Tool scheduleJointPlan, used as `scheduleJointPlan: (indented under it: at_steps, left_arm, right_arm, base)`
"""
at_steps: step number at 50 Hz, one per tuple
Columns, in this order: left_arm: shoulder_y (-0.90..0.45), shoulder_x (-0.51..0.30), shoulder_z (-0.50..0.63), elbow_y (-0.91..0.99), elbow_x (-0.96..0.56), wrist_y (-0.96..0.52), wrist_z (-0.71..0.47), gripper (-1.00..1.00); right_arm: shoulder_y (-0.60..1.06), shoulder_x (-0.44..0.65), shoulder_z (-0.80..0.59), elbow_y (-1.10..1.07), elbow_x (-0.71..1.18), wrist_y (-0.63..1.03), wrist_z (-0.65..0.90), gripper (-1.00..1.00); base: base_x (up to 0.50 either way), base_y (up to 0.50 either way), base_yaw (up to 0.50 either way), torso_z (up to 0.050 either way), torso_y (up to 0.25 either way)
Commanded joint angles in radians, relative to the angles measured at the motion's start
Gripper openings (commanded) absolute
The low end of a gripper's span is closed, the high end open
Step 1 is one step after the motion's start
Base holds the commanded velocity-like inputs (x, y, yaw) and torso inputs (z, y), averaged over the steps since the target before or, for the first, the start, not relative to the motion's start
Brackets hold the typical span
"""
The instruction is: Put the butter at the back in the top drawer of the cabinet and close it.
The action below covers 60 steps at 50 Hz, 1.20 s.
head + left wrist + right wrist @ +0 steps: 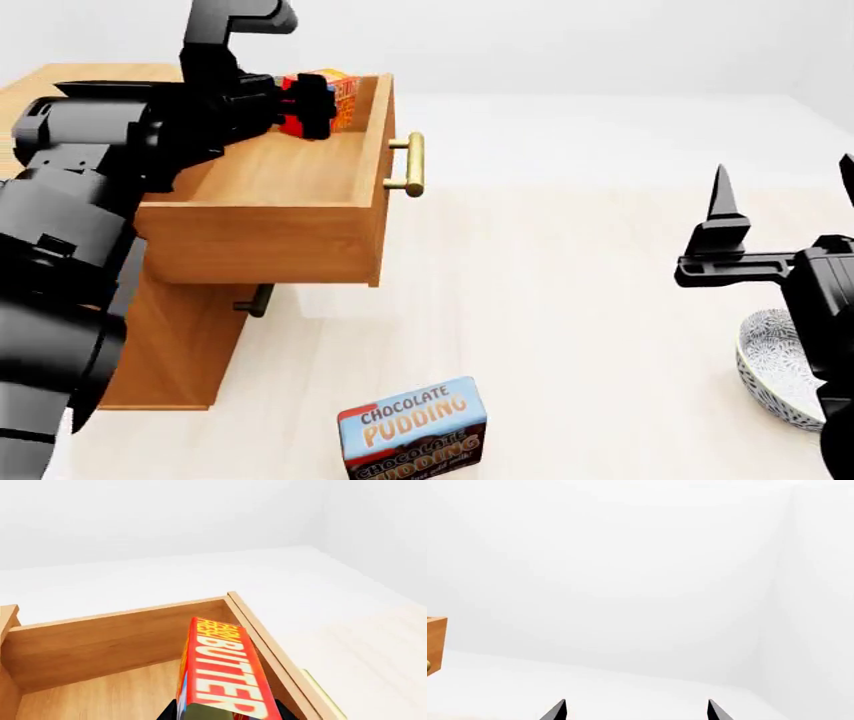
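Over the open top drawer, near its front corner, the butter was held in the left end effector, whose dark fingers showed on either side of the carton's near end in the left wrist view. That view showed the carton's red-orange face with white "BUTTER" lettering, pointing toward the corner where the drawer's inner walls met, and the wooden drawer floor below it; whether the carton touched the floor could not be told. From the head view only a little of the carton showed past the black fingers, just inside the drawer front, above the rim. The drawer stood pulled well out of the cabinet, its brass handle facing the open counter. A darker handle of a lower drawer showed under the overhang. On the counter in front of the cabinet, well apart from the drawer, stood a pudding box. The right end effector hovered over the counter at the right, far from the cabinet, its two pointed fingers spread wide and holding nothing. Beside it, at the view's edge, sat a patterned bowl.
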Motion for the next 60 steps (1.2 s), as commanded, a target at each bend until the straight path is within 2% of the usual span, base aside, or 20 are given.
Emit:
scheduleJointPlan:
  at_steps: [1, 11, 20, 41, 60]
  left_arm:
    - [0.003, 0.039, -0.366, 0.001, 0.330, -0.069, 0.028, -1.00]
    - [0.018, 0.060, -0.592, 0.000, 0.586, -0.111, 0.053, -1.00]
    - [0.023, 0.070, -0.697, 0.000, 0.708, -0.119, 0.054, -1.00]
    - [0.051, 0.083, -0.766, 0.000, 0.782, -0.120, 0.043, -1.00]
    - [0.065, 0.088, -0.763, 0.000, 0.797, -0.161, 0.045, -1.00]
  right_arm:
    - [-0.005, 0.002, 0.011, -0.002, 0.004, 0.000, 0.003, 1.00]
    - [-0.007, 0.005, 0.018, -0.007, 0.006, 0.005, 0.009, 1.00]
    - [-0.013, 0.006, 0.023, -0.010, 0.009, 0.002, 0.012, 1.00]
    - [-0.026, 0.006, 0.032, 0.004, 0.008, -0.015, 0.018, 1.00]
    - [-0.030, 0.007, 0.040, 0.008, 0.013, -0.020, 0.022, 1.00]
  base:
    - [0.00, 0.00, 0.00, 0.010, 0.010]
    - [0.00, 0.00, 0.00, 0.000, 0.001]
    - [0.00, 0.00, 0.00, 0.000, 0.001]
    - [0.00, 0.00, 0.00, 0.000, 0.001]
    - [0.00, 0.00, 0.00, 0.001, 0.001]
